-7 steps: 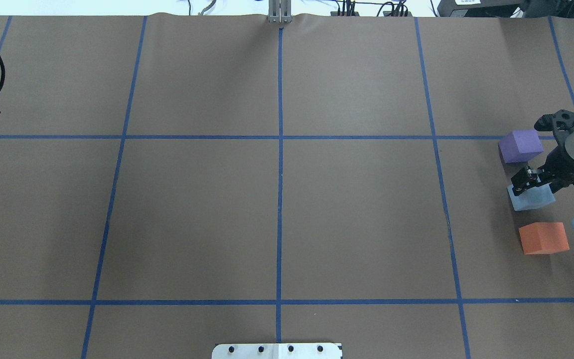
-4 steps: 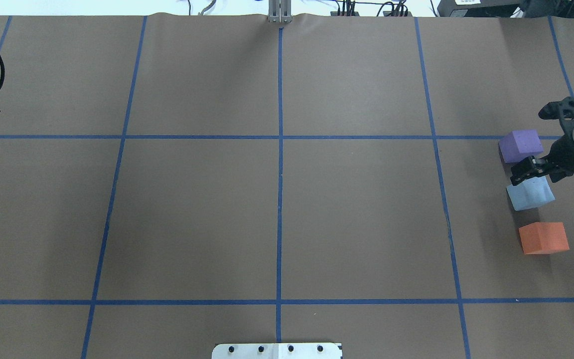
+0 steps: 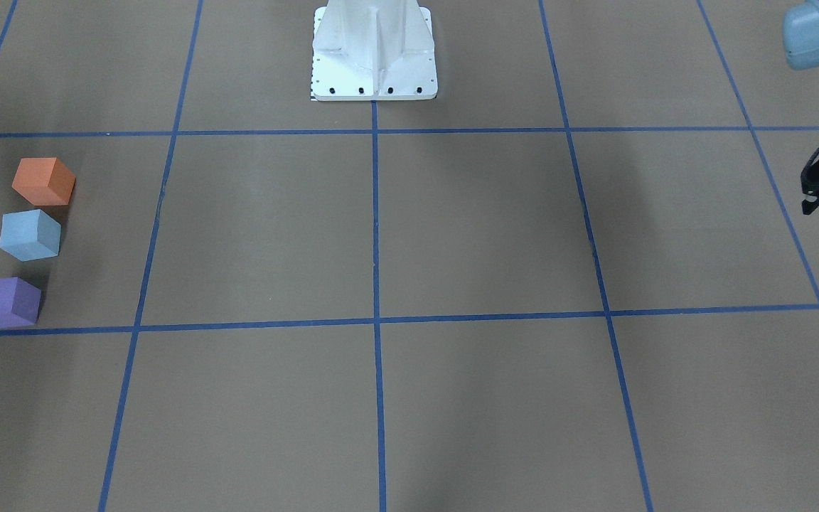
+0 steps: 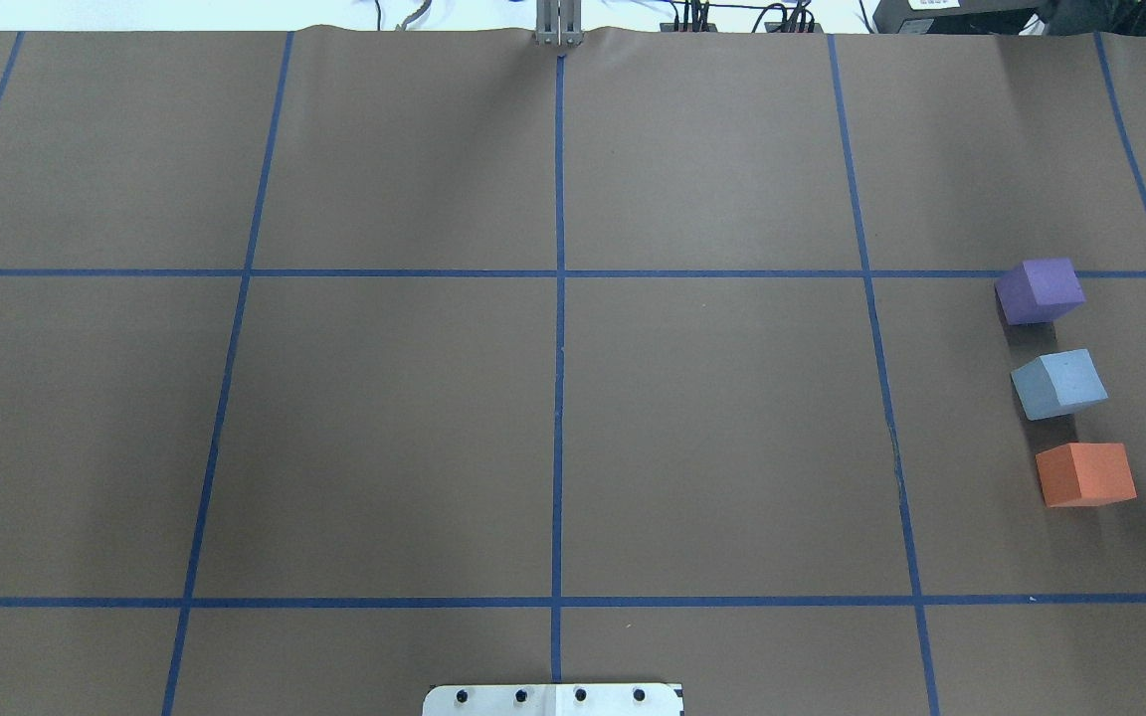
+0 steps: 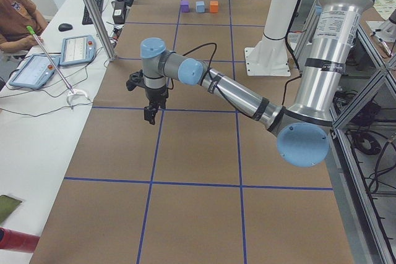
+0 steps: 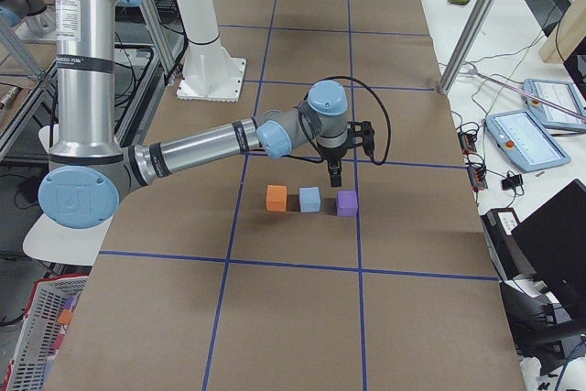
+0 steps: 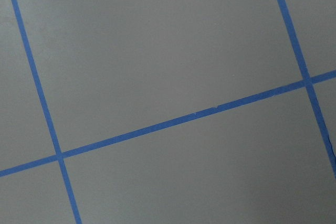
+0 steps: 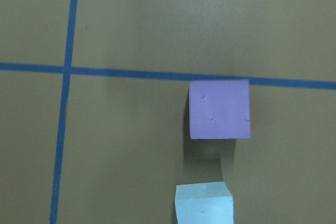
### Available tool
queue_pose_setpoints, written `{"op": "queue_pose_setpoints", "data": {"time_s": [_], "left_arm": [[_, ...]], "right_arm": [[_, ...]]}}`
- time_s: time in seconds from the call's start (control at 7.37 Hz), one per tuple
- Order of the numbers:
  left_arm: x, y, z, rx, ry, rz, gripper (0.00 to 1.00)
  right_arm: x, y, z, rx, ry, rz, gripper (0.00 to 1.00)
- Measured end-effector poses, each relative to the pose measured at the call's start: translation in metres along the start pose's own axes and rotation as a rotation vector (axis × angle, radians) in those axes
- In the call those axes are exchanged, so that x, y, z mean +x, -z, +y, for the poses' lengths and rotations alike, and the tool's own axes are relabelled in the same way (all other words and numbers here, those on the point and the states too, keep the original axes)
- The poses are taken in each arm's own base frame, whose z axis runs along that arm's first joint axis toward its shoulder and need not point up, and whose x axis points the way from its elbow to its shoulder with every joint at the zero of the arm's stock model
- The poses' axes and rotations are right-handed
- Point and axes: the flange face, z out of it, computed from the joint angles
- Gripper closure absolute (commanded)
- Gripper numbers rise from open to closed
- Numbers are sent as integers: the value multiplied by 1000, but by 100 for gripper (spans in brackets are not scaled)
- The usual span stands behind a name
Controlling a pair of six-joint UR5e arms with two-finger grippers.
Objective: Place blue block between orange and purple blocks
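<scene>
The right end effector (image 6: 335, 174) hangs above the worktop (image 4: 712, 418) near the purple block (image 4: 1039, 290) and touches no block. I cannot tell whether it is parted or clenched. The right-side view shows it whole, while the overhead view catches only a black sliver at the right edge. The left end effector (image 5: 150, 114) hangs near the worktop's left edge, and it is parted.

The blue block (image 4: 1058, 384) sits between the purple block and the orange block (image 4: 1085, 474), apart from both, by the right edge. There are three blocks, one of each colour. The right wrist view shows the purple block and part of the blue block. The left wrist view shows tape lines (image 7: 173, 121).
</scene>
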Motion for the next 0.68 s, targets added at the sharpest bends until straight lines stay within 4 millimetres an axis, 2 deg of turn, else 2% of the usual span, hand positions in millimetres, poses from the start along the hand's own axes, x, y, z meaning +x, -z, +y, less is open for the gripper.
{"op": "queue_pose_setpoints", "data": {"time_s": [0.14, 0.27, 0.41, 0.54, 0.68], "left_arm": [[-42, 7, 14, 4, -3, 5, 0], [-92, 9, 32, 3, 4, 27, 0], [-135, 3, 56, -4, 35, 51, 0], [-163, -11, 80, -9, 68, 63, 0], [-186, -32, 100, -11, 93, 64, 0]], "right_arm": [[31, 9, 0, -8, 27, 15, 1], [59, 13, 7, -39, 10, 22, 1], [83, 17, 22, -73, -49, 8, 1], [99, 20, 37, -88, -96, -11, 1], [105, 22, 45, -94, -116, -22, 1]]}}
